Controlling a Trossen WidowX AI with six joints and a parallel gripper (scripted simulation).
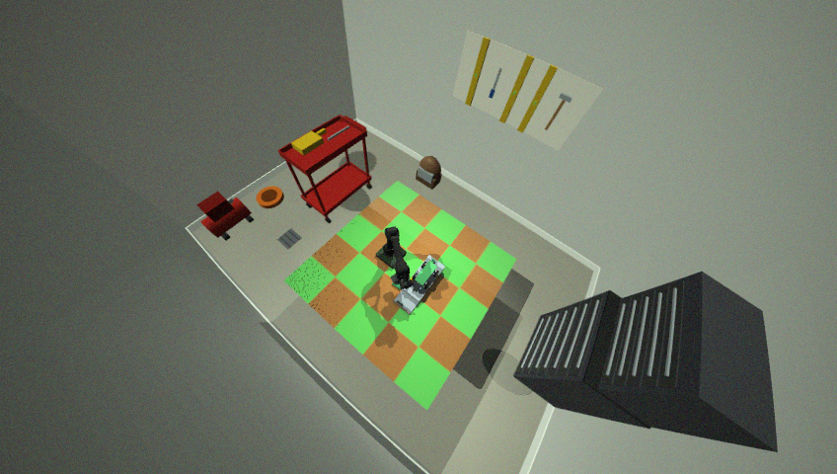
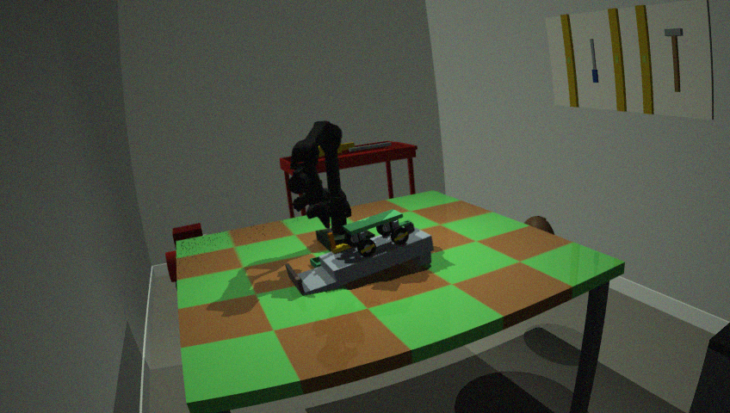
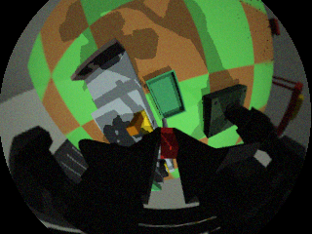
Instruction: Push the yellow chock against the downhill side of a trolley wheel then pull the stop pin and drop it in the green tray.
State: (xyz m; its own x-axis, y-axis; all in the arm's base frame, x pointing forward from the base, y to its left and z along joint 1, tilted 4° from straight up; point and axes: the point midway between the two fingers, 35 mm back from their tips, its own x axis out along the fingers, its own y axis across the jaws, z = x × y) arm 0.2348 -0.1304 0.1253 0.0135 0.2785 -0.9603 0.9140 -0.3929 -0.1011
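My gripper [image 3: 166, 130] [image 2: 333, 223] is shut on the red-headed stop pin [image 3: 168, 142] and holds it in the air beside the trolley. The green tray [image 3: 164, 94] [image 2: 322, 237] lies on the table just ahead of and below the fingers. The trolley [image 2: 372, 221] [image 1: 427, 273] with its green deck stands high on the grey ramp [image 2: 379, 255] [image 3: 113, 88] [image 1: 407, 300]. The yellow chock [image 3: 139, 124] [image 2: 342, 248] with its orange handle sits on the ramp against the downhill side of a trolley wheel [image 2: 367, 247].
The ramp and the arm's base [image 1: 389, 253] stand on a green and orange chequered table [image 2: 435, 311] [image 1: 422, 375]. A red cart [image 2: 358, 153] [image 1: 329, 158] stands behind the table. Dark cabinets [image 1: 646, 352] stand to the right.
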